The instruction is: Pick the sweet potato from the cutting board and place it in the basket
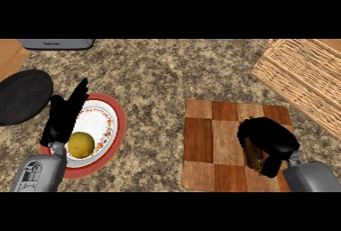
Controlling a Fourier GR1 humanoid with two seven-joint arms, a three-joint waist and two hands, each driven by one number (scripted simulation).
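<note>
The right hand (268,135) sits on the cutting board (200,135), fingers curled down round the sweet potato (252,152). Only a brown sliver of the sweet potato shows under the hand. The wicker basket (300,76) lies beyond the board, at the upper right, well apart from the hand. At the left, the left hand (65,115) rests open with its fingers straight, over the rim of a red-edged plate (118,131). The plate holds a round yellow fruit (80,145). A black disc (23,97) lies just left of it.

Unreadable label (50,43) on grey appliance (75,44)
</note>
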